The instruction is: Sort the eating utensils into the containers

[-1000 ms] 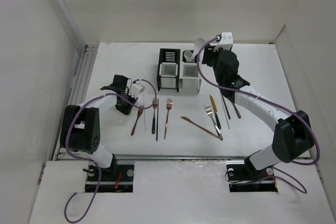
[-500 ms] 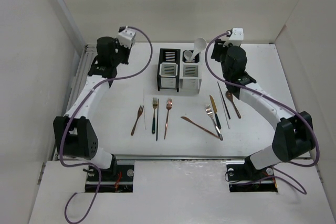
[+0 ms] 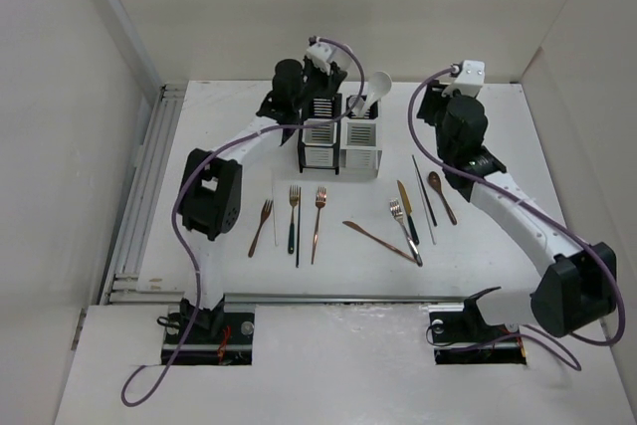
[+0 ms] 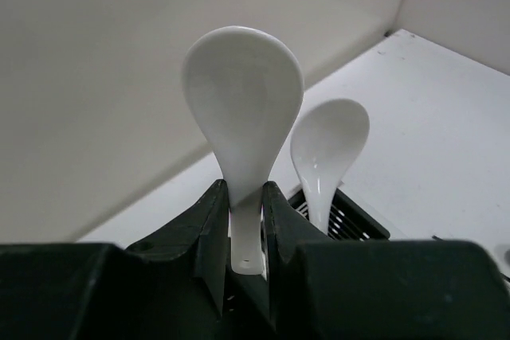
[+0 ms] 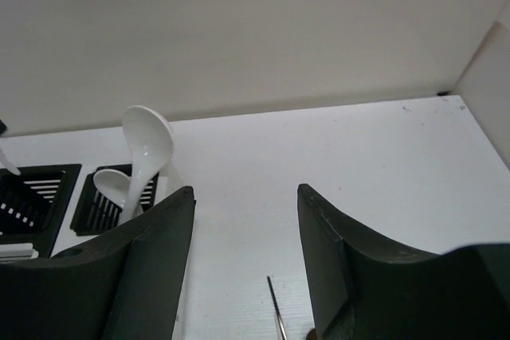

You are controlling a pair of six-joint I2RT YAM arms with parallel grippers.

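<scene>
The fingers (image 4: 211,232) of the left gripper (image 4: 244,216) are pressed tight on the handle of a white spoon (image 4: 243,101). They hold it bowl-up beside the black container (image 4: 347,220), where a second white spoon (image 4: 327,145) stands. The right gripper (image 5: 247,220) is spread wide with nothing between its fingers, above the table (image 5: 358,165) just right of the containers. In front of them lie a copper fork (image 3: 318,216), a copper knife (image 3: 376,240), a silver fork (image 3: 402,226), black chopsticks (image 3: 425,191) and a brown spoon (image 3: 442,196).
</scene>
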